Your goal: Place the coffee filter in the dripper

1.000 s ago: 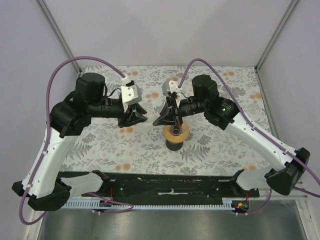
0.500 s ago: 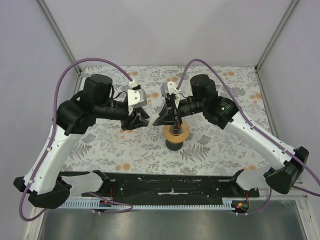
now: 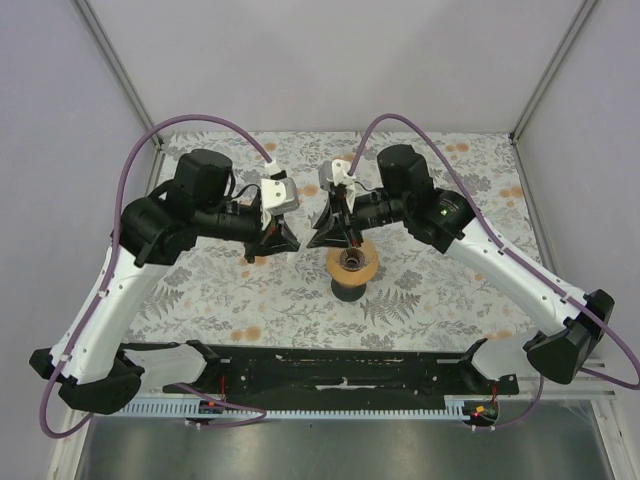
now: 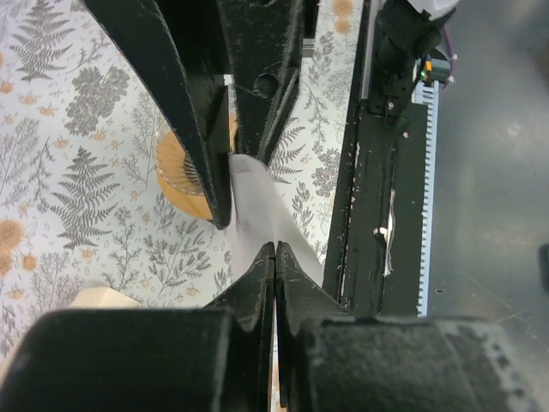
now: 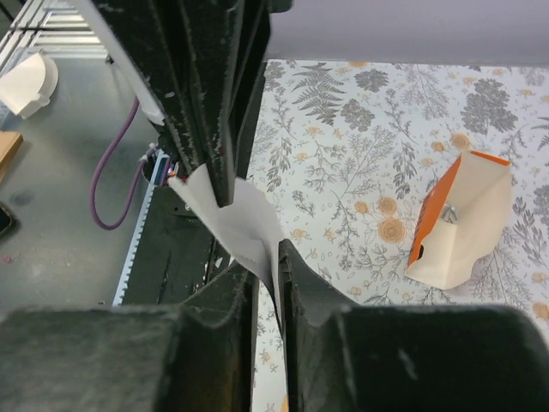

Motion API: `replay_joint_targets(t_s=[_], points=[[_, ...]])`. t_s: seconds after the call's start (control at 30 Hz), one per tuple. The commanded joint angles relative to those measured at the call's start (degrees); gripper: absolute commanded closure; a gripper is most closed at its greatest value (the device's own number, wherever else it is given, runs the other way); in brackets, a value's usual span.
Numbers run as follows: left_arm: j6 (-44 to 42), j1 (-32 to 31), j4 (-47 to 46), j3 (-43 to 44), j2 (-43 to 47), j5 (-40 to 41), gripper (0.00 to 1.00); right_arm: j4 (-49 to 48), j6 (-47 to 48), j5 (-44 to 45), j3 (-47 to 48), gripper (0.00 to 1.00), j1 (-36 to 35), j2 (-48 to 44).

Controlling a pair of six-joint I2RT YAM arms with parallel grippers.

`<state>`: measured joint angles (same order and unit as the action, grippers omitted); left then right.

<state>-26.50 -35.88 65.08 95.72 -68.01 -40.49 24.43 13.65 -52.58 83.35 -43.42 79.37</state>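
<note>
The coffee filter (image 4: 254, 199) is a white paper sheet held in the air between my two grippers. My left gripper (image 4: 274, 246) is shut on one edge of it. My right gripper (image 5: 276, 249) is slightly open around the other edge, and the filter (image 5: 238, 215) bends between the two. In the top view both grippers, left (image 3: 292, 243) and right (image 3: 313, 241), meet tip to tip just above and left of the dripper (image 3: 352, 268). The dripper has a tan-orange rim and a black base, and it also shows in the left wrist view (image 4: 177, 176), below the filter.
An orange and white pack (image 5: 459, 219) lies on the floral cloth (image 3: 450, 290), away from the dripper. A black rail (image 3: 340, 368) runs along the near table edge. Grey walls close in the back and sides.
My left arm has swung slightly to the right, its gripper tip staying close to the right gripper. The right gripper has opened slightly. The dripper has not moved.
</note>
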Motion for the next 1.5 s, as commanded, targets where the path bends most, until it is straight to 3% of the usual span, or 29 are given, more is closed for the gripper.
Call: replay_joint_targets(t_s=[0.0, 0.13, 0.27, 0.4, 0.5, 0.63, 0.77, 1.0, 1.3, 1.47], points=[[9.5, -0.2, -3.8, 0.2, 0.5, 4.7, 0.98, -0.9, -0.8, 6.5, 3.7, 0.71, 1.1, 0.0], [16.3, 1.0, -8.7, -0.5, 0.9, 12.9, 0.98, -2.0, -2.9, 15.1, 4.2, 0.47, 1.6, -1.1], [22.9, 4.0, -12.1, -0.1, 0.3, 18.7, 0.98, -4.1, -6.9, 29.9, 4.9, 0.26, 1.6, -2.2], [28.8, 6.2, -13.8, 0.0, 0.2, 26.3, 0.98, -8.5, -11.8, 40.6, 3.8, 0.22, 1.4, -4.1], [32.6, 7.6, -14.4, 0.7, 0.0, 31.3, 0.98, -14.1, -16.0, 46.2, 1.0, 0.22, -1.2, -5.6], [36.9, 9.3, -14.9, 1.4, -0.6, 32.6, 0.98, -18.4, -14.2, 57.7, 1.3, 0.23, -10.8, -3.9], [38.7, 9.7, -15.6, 2.1, -0.7, 32.7, 0.98, -19.4, -17.9, 57.9, 4.0, 0.34, -12.2, -0.2], [40.1, 9.9, -15.9, 2.3, -0.9, 31.3, 0.98, -22.4, -19.8, 57.2, 5.9, 0.42, -13.7, 4.1], [40.3, 10.5, -16.4, 2.2, -1.0, 30.6, 0.98, -23.9, -20.9, 57.3, 6.8, 0.40, -13.6, 6.7], [40.3, 10.5, -16.5, 2.4, -1.1, 30.3, 0.98, -23.0, -19.9, 62.1, 8.6, 0.48, -13.7, 8.6]])
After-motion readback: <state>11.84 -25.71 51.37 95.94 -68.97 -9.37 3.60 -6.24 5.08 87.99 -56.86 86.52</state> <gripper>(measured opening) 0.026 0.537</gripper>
